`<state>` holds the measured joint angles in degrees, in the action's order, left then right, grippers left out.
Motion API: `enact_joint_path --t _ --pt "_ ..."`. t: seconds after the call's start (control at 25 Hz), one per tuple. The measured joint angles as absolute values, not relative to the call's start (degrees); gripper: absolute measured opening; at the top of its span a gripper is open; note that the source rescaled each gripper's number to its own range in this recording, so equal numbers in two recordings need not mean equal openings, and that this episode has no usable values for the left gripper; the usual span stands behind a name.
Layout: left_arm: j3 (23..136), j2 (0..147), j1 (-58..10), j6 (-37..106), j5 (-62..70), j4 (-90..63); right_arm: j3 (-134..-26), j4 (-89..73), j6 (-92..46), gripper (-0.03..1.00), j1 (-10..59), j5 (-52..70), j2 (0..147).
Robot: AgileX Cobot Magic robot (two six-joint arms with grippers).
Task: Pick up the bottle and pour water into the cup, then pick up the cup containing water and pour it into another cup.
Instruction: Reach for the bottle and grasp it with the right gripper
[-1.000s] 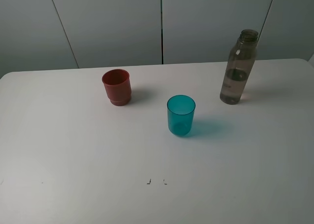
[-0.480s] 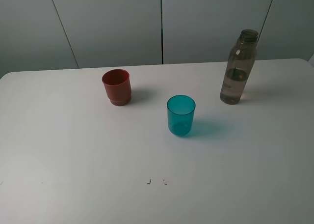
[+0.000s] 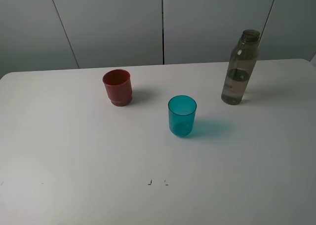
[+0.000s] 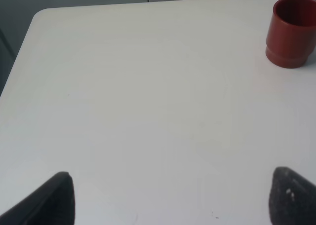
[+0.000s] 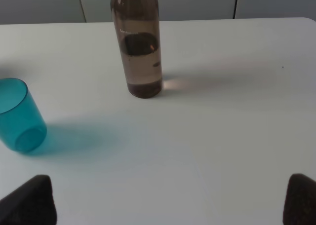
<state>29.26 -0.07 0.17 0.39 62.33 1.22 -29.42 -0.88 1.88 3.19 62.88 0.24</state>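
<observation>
On the table (image 3: 74, 151), the bottle (image 3: 239, 69) stands upright, mouth upward.

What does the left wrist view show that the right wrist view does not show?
Only the left wrist view shows the red cup, standing upright. Only the right wrist view shows the grey-brown bottle and the teal tumbler, both upright and apart from each other. Both views share the white table, and each shows its own gripper, the left gripper and the right gripper, open and holding nothing.
</observation>
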Motion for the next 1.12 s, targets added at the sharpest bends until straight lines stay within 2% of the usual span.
enact_joint_path --t 0.88,1.12 --pt "29.26 -0.07 0.17 0.39 62.33 1.22 -29.42 -0.68 2.85 1.00 3.19 62.88 0.60" --pt "29.26 -0.07 0.17 0.39 62.33 1.22 -34.77 -0.68 3.24 1.00 3.19 58.98 12.69"
